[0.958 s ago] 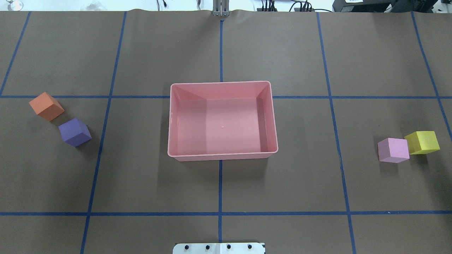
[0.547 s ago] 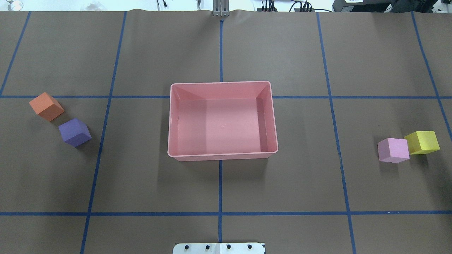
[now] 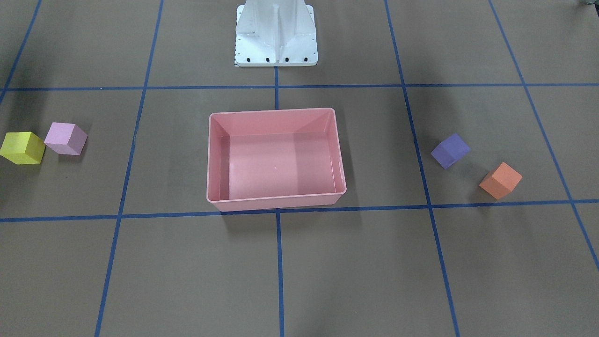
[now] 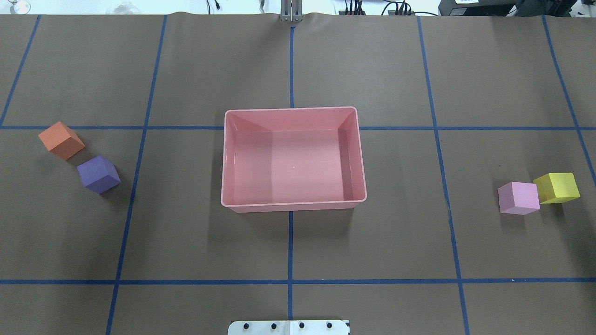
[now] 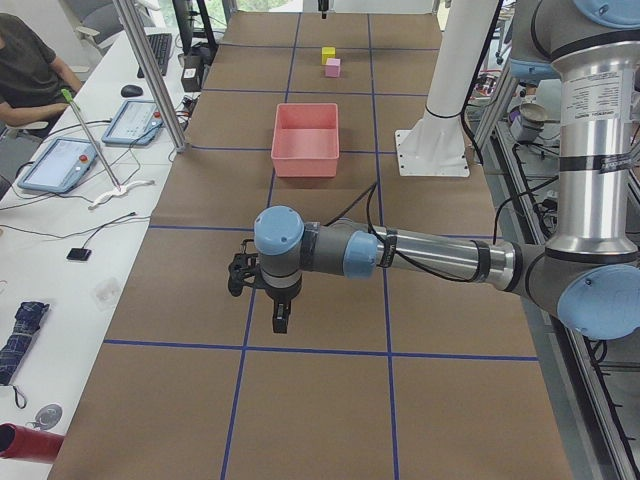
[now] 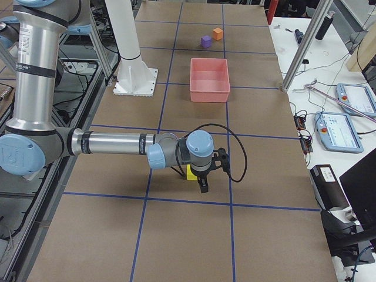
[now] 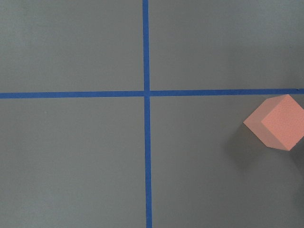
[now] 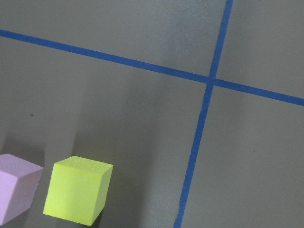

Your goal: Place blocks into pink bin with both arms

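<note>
The pink bin (image 4: 292,203) stands empty at the table's middle; it also shows in the front view (image 3: 276,200). The orange block (image 4: 61,140) and purple block (image 4: 98,174) lie at the left. The light pink block (image 4: 518,197) and yellow block (image 4: 556,187) lie close together at the right. My left gripper (image 5: 279,318) hangs above the table's left end, seen only in the exterior left view; it is open. My right gripper (image 6: 202,184) hangs close to the yellow block (image 6: 191,171), seen only in the exterior right view; it is open. The left wrist view shows the orange block (image 7: 276,122); the right wrist view shows the yellow block (image 8: 78,195).
The white base pedestal (image 3: 276,35) stands behind the bin on the robot's side. Blue tape lines (image 4: 290,246) grid the brown table cover. Desks with tablets (image 5: 70,160) and a seated person (image 5: 25,65) are beyond the table's far edge.
</note>
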### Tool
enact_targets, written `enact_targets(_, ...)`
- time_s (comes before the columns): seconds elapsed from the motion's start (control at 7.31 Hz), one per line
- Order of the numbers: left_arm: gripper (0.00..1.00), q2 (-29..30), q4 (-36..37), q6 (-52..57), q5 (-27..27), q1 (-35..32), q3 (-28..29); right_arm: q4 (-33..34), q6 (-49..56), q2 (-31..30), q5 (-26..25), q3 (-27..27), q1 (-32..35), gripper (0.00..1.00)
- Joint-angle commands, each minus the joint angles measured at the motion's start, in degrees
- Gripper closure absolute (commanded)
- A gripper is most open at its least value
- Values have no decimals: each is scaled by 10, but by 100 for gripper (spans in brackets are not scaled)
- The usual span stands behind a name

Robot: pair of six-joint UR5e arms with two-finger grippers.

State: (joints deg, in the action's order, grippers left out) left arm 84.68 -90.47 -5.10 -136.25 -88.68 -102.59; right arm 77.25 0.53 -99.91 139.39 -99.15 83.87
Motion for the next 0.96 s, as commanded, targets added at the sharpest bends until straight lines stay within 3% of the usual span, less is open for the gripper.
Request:
enact_targets(0.0, 0, -6, -3, 3, 0, 0, -2, -13, -90, -1, -24, -1, -55, 0)
enact_targets(0.14, 0, -6, -8, 3, 0, 0, -2, -54, -144, 0, -59, 0, -98, 0)
enact_targets(0.41, 0, -6, -15, 4, 0, 0, 5, -146, -248, -3, -62, 14, -135, 0)
enact_targets(0.82, 0, -6, -15, 3, 0, 0, 0, -184, -301, 5, -61, 42, -157, 0)
